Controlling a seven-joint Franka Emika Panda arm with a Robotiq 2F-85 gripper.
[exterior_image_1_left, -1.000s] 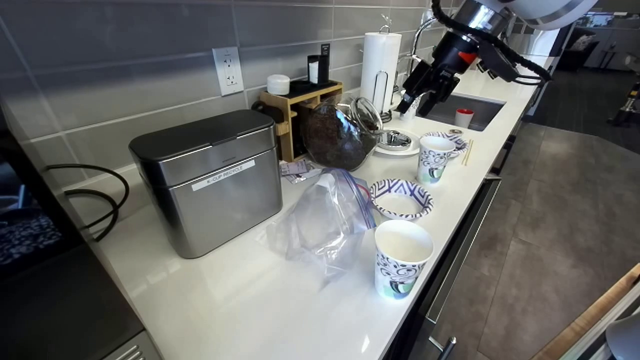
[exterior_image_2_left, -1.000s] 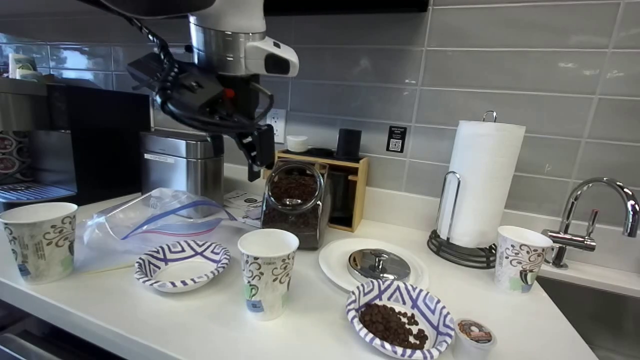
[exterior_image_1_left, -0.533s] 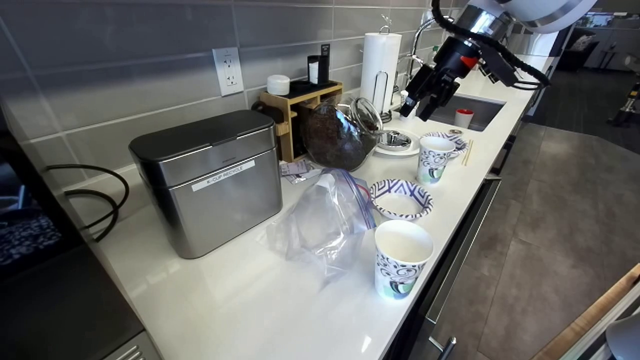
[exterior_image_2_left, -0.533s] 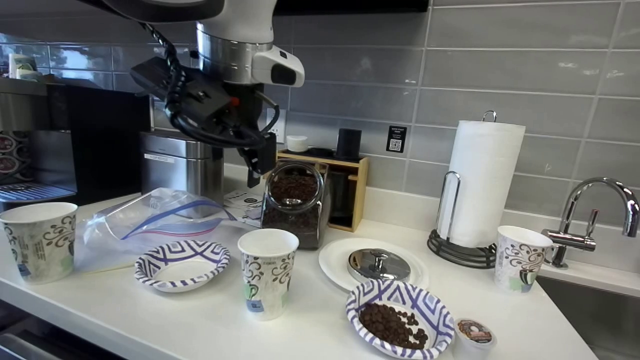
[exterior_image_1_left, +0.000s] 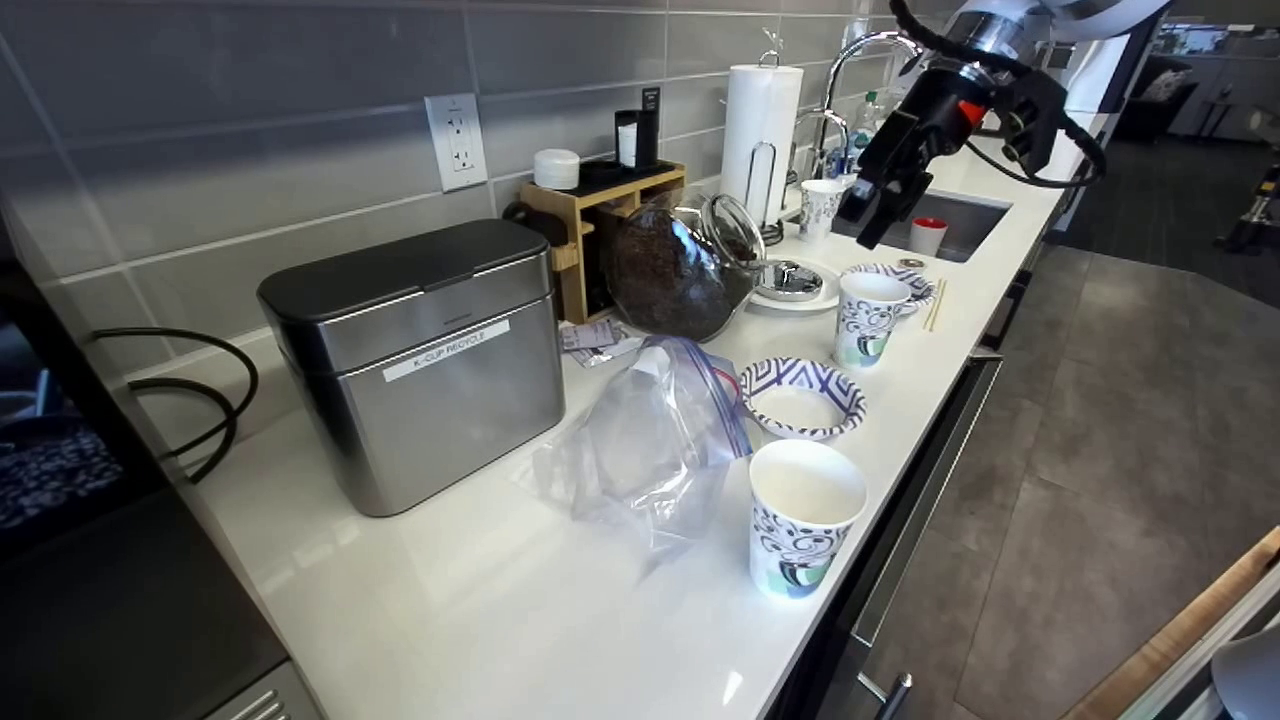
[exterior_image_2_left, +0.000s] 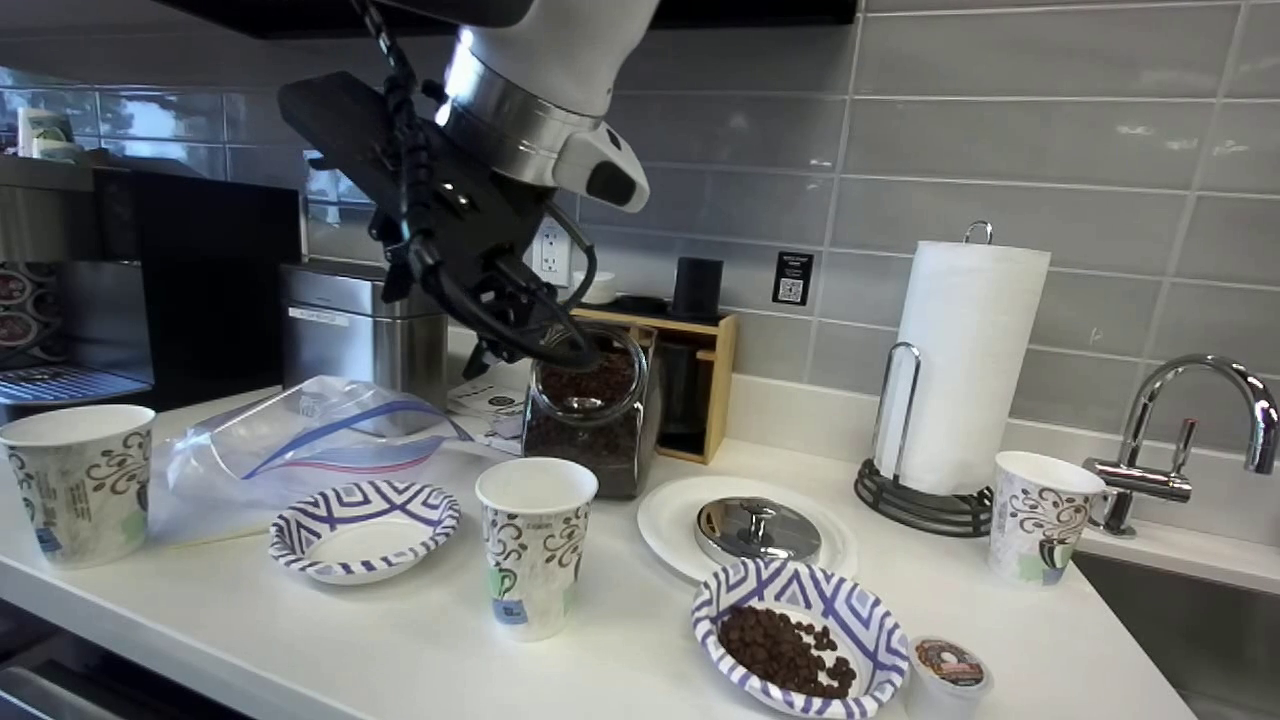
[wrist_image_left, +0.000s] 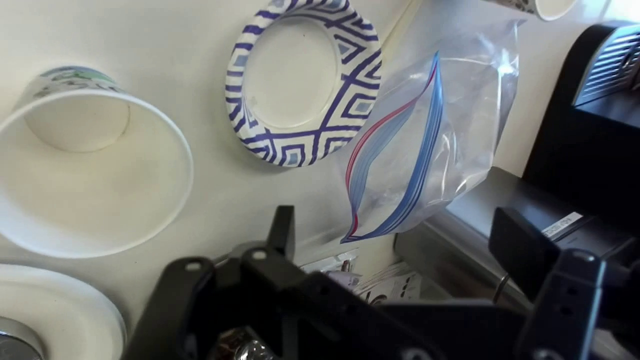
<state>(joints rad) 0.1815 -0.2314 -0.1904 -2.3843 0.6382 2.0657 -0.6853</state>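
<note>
The white counter (exterior_image_1_left: 450, 620) carries the objects, located here relative to the bean-filled glass jar (exterior_image_2_left: 585, 450). The steel bin (exterior_image_1_left: 450, 370) stands to the left of the jar in both exterior views. The gripper (wrist_image_left: 395, 225) hangs near the jar but apart from it, fingers spread wide with nothing between them. The jar itself, standing on the counter with its mouth slanted, should prove heavy, rigid, slick and breakable; its body looks broad for a pinch, so the projecting rim of the mouth is probably the better hold, taken gently. Both exterior views show it plainly; the wrist view gives at most a fragment. The plastic bag (wrist_image_left: 465, 125) lies near the jar, its zip opening seen gaping from the wrist. A patterned bowl (exterior_image_2_left: 775, 580), to the right of the jar, holds loose beans (exterior_image_2_left: 785, 650) that show in an exterior view; the wrist view omits it. A paper cup (exterior_image_2_left: 537, 545) stands on the mouth side of the jar, its inner bottom visible only from the wrist. The coffee pod (exterior_image_2_left: 950, 670), farther right of the jar, is likewise missing from the wrist view
</note>
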